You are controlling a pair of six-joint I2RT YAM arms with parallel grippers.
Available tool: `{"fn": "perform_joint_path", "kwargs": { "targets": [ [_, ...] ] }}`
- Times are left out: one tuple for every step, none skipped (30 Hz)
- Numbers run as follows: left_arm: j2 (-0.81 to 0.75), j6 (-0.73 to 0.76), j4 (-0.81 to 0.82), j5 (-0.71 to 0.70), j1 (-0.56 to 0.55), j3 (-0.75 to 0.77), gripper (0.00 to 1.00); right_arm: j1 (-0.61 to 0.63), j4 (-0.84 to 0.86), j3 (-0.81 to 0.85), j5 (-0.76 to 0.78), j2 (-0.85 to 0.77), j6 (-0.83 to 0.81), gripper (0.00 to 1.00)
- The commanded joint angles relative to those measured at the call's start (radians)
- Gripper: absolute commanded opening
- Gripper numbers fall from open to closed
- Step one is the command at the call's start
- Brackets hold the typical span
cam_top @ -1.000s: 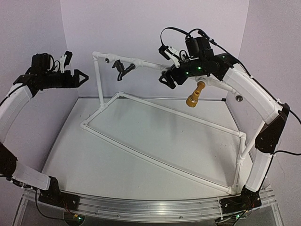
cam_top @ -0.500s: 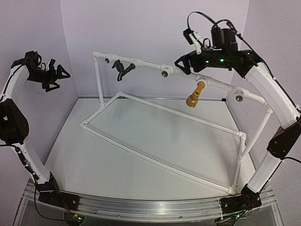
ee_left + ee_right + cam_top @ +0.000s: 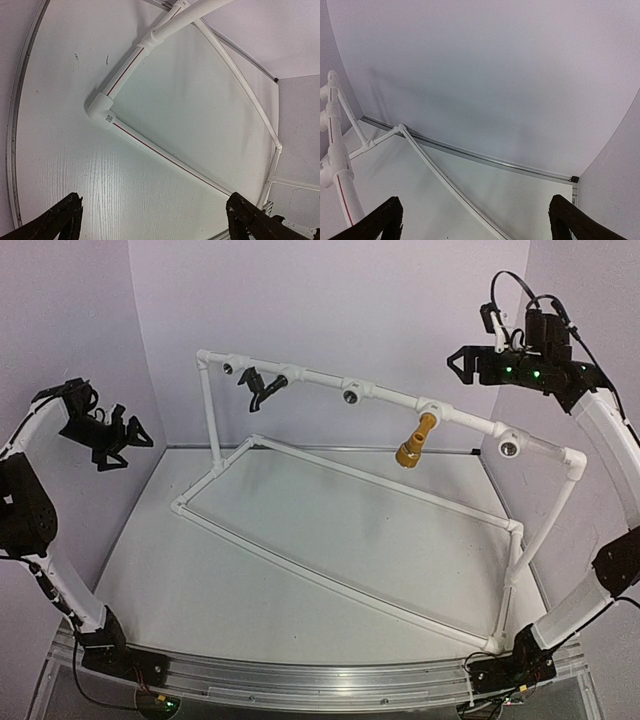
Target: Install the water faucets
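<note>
Both claws spread wide, nothing held
left gripper (image 3: 128, 435) hangs by the left wall, right gripper (image 3: 460, 366) high at far right, both well apart from the pipe rail (image 3: 320, 378); black faucet (image 3: 262, 388) and brass faucet (image 3: 413, 441) sit in rail sockets. Risk: brass one angles down, maybe under-threaded, could work loose; a low arm swing could clip the rail

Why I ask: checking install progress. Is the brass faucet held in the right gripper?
No, the brass faucet hangs from the white pipe rail, and the right gripper stands open, apart from it.
</note>
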Motion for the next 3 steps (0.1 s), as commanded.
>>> {"fn": "perform_joint_path", "kwargs": {
  "targets": [
    [-0.054,-0.003,0.041,-0.043,-0.001,0.034,1.0,-0.033,0.062,-0.021,-0.03,-0.028,0.05,0.98],
    [-0.051,-0.005,0.04,-0.044,-0.001,0.039,1.0,-0.037,0.067,-0.027,-0.029,-0.03,0.053,0.98],
    [-0.05,-0.005,0.041,-0.044,-0.001,0.043,1.0,-0.04,0.071,-0.034,-0.029,-0.031,0.054,0.98]
  ]
}}
